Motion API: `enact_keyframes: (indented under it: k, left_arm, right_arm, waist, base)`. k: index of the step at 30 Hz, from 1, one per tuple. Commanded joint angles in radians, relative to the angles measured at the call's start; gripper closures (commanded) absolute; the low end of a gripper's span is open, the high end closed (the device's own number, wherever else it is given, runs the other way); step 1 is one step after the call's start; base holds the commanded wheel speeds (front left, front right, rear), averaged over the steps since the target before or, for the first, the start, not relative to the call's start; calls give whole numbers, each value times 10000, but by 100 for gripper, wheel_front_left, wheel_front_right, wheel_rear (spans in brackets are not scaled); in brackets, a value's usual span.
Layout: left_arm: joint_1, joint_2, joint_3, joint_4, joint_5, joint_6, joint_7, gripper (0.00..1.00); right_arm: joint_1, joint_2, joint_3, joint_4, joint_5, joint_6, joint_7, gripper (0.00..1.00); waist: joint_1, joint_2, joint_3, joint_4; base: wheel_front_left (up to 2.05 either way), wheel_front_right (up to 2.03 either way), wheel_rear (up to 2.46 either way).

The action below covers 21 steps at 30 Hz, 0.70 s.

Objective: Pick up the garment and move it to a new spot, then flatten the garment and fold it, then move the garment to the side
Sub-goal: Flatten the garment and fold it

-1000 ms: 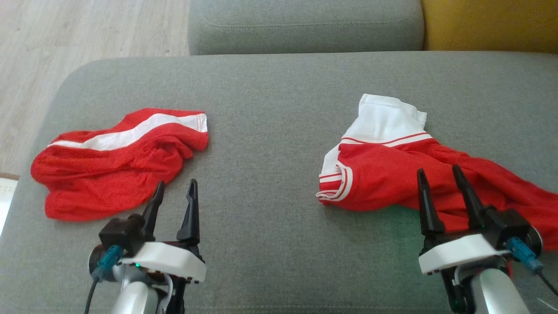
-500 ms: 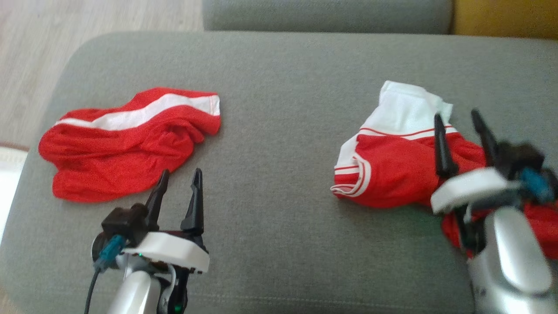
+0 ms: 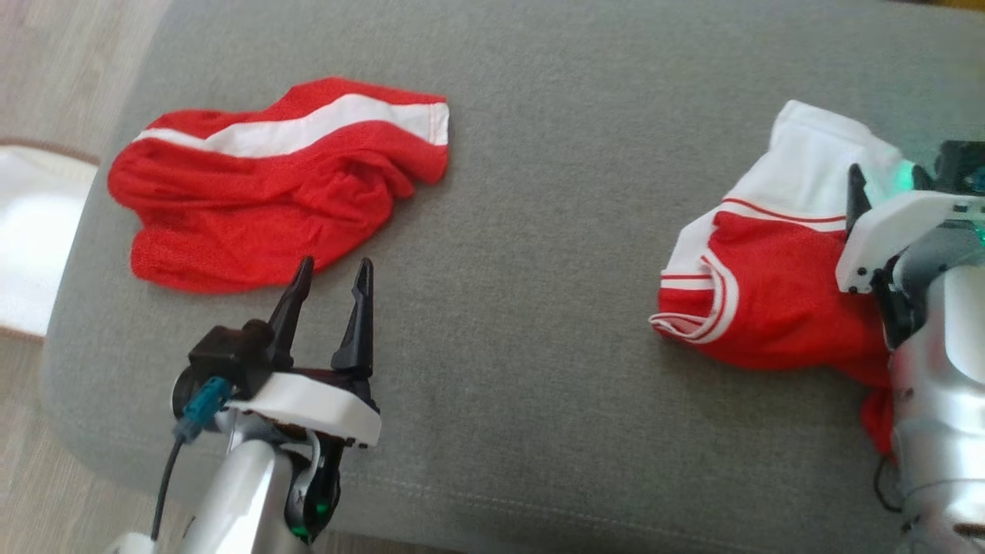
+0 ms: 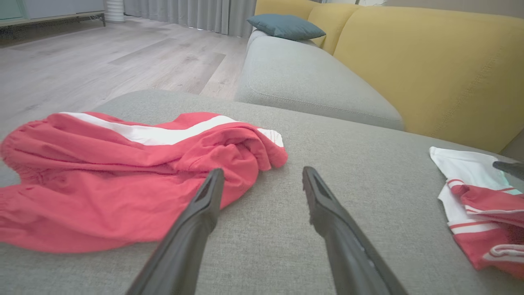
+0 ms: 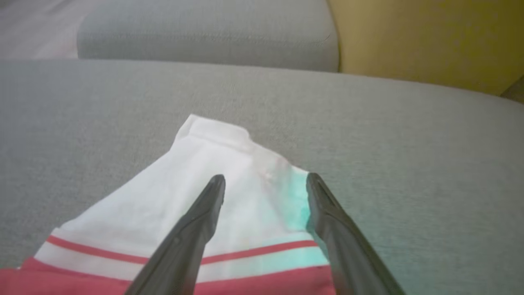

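Nothing is done yet, I'd say: the crumpled shirt [image 3: 769,300] lies at the frame's right on the sofa [image 3: 539,231], the right gripper [image 5: 265,178] over its white end, jaws wide open and empty, the left gripper [image 3: 335,265] equally open and empty near the shorts [image 3: 269,185], upper left.

No readable text, label or number anywhere in view

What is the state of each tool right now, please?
Left tool: open, holding nothing.
Right tool: open, holding nothing, over the white end of the red-and-white garment.
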Motion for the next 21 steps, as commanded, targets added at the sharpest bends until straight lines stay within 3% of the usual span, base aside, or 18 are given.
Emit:
enact_keyframes:
  k: [1,11,12,13,21]
  left_arm:
    - [-426,34,240,-297,-38,-43,-122,0]
    - [-661,33,148,-302,-71,-110,-122,0]
    - [-675,33,140,-299,-74,-112,-122,0]
    - [-683,33,133,-296,-74,-111,-122,0]
    - [-569,33,101,-181,-35,-93,-122,0]
  right_arm:
    - [-542,-149,172,47,-192,39,129,0]
    - [-1509,-488,-430,1606,-872,39,299,0]
    - [-1562,-479,-426,1770,-927,39,333,16]
    - [-1619,-467,-414,1891,-953,39,299,100]
    - [-2790,-607,-279,2154,-754,39,-1119,100]
  waist:
    - [0,0,274,227]
    - [0,0,665,360]
    - [0,0,681,361]
    - [0,0,687,357]
    - [0,0,373,280]
  base:
    - [0,0,0]
    - [0,0,0]
    - [0,0,0]
    - [0,0,0]
    - [0,0,0]
